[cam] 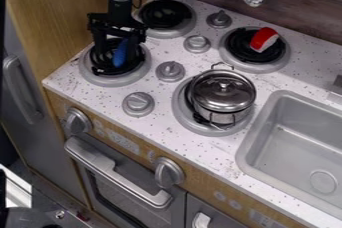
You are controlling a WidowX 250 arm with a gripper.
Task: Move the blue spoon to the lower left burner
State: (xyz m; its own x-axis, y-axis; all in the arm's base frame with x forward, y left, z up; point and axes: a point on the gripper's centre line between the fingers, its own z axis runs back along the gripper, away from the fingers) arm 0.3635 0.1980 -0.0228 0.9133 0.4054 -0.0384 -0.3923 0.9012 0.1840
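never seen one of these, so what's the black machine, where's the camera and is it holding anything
The black machine is a robot arm; its gripper hangs over the lower left burner of a toy kitchen. One fixed camera looks down at a slant. The blue spoon is at the gripper, but I can't tell whether it is held. A lidded pot stands on the lower right burner, and a red-and-white thing lies on the upper right one.
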